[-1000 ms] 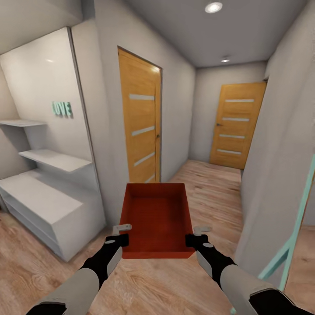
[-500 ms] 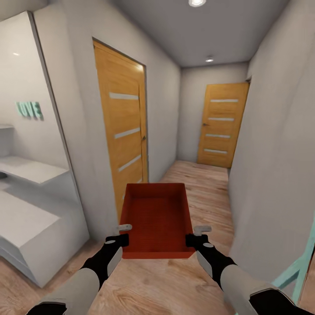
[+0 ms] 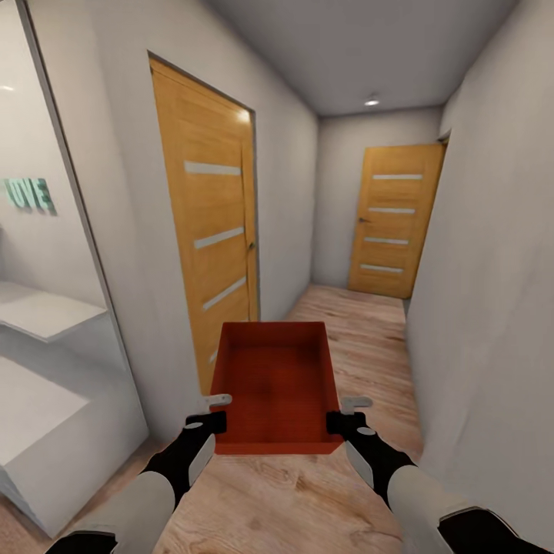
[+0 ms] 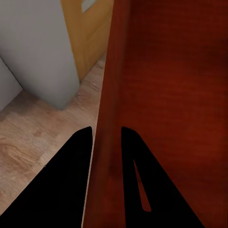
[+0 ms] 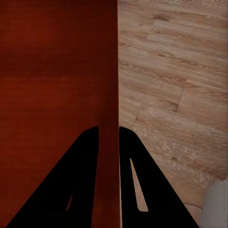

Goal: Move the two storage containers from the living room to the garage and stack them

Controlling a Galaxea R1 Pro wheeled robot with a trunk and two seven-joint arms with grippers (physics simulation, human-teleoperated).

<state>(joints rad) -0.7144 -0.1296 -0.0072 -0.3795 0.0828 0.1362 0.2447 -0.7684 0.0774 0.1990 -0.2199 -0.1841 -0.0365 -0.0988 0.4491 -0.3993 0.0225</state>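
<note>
I'm carrying one storage container level down the hallway — left gripper and right gripper each pinching a side wall — so I'd drive slowly and centred, clear of the near door.

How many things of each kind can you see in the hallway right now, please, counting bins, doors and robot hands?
Orange-red storage containers: 1, the storage container, held by its side walls.
Wooden doors: 2, the near door and the far door.
Robot hands: 2, the left hand and the right hand.
Total: 5.
</note>
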